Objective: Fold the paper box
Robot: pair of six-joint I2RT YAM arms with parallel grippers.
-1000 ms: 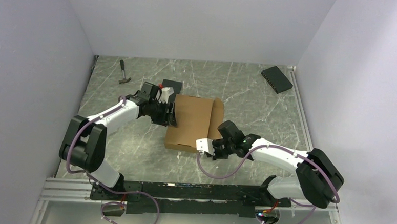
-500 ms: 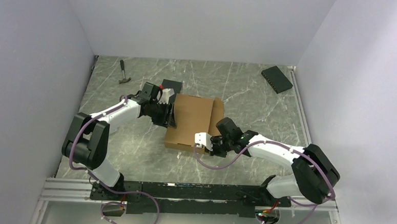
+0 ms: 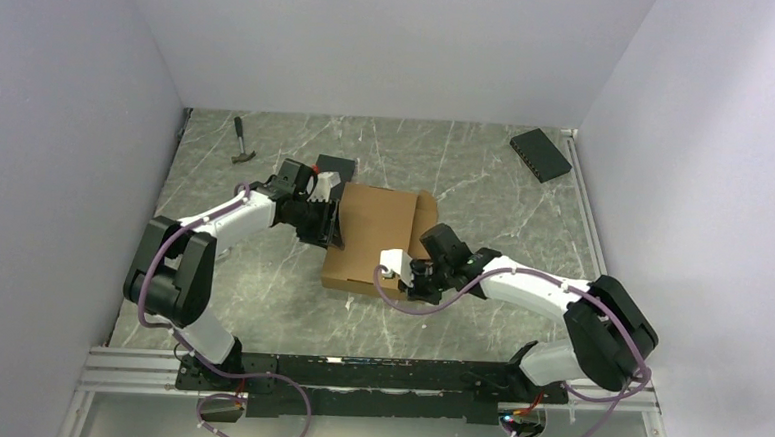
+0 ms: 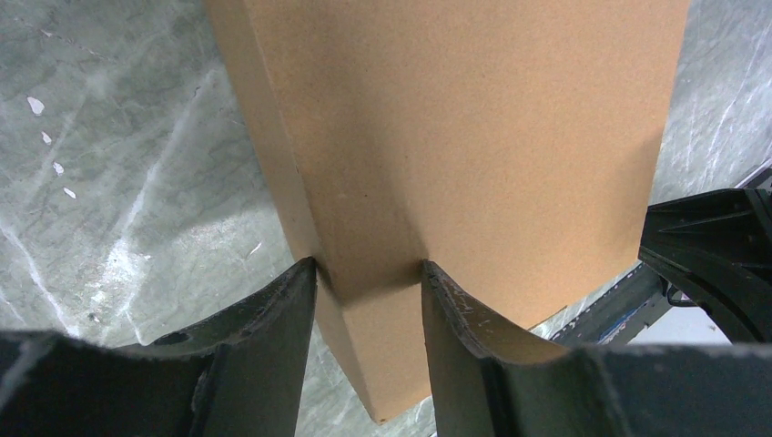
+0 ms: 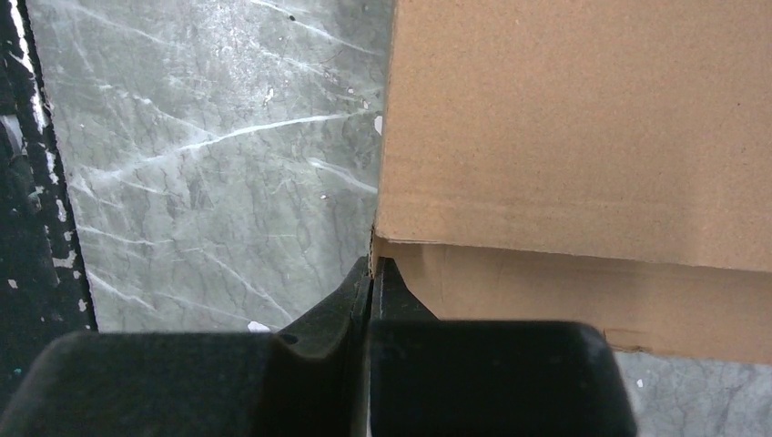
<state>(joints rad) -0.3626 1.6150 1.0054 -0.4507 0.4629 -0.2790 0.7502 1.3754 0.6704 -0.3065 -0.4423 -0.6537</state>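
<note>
pinching the left edge of the paper box (image 3: 378, 233), which lies near the middle of the table (image 3: 259, 292), the left gripper (image 4: 367, 278) has cardboard filling the whole gap between its fingers, so we read it as clamped on that wall. the right gripper (image 5: 371, 273) has its fingers closed on a thin cardboard edge of the box. its tip touches the box's near corner, just where the top panel meets the wall below.

we judge the step in hand to be seating the lid. to do it well, we hold the left side firm so the box does not slide, and we press the edge held in the right gripper along the seam, low and slow, so the flap tucks in rather than buckles.

we cannot see any tabs or slots, since the inside is hidden under the top panel. a strip of cardboard stands out along the box's right side in the top view, and we cannot tell whether it is a loose flap. from above, the right arm hides part of the near edge.
</note>
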